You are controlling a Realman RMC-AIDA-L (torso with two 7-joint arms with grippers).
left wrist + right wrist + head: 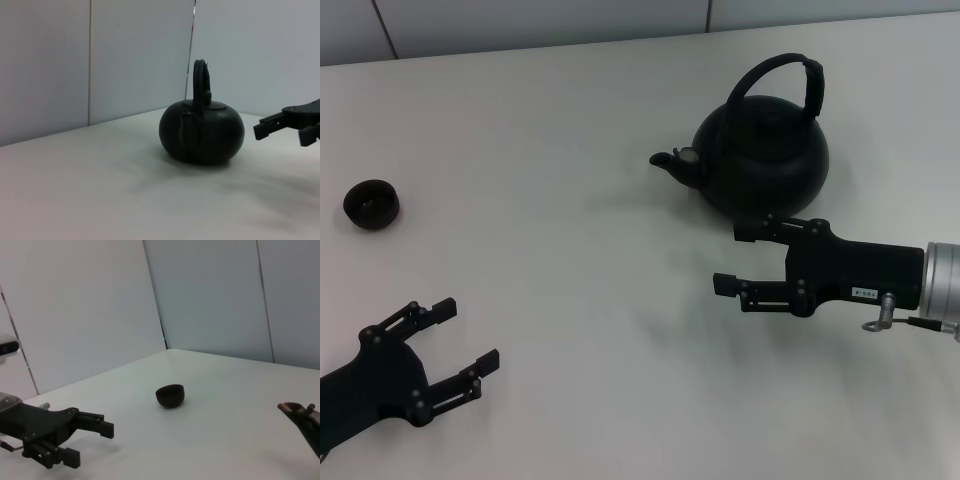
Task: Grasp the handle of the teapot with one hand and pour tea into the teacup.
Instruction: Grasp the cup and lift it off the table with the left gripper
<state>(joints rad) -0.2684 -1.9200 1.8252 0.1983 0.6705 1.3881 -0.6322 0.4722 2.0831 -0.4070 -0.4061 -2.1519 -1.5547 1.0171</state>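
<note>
While spread-jawed right gripper [728, 260] hovers at centre right, just below teapot [765, 160] at upper right: approach step. Next: lift to handle [780, 75]. Teacup [371, 203] far left; left gripper [470, 335] parked lower left, jaws spread.

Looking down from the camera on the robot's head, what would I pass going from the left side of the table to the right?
Teacup → left hand, open → teapot, spout pointing left. The right hand, open, sits just in front of the teapot, so its place in the order is unclear.
</note>
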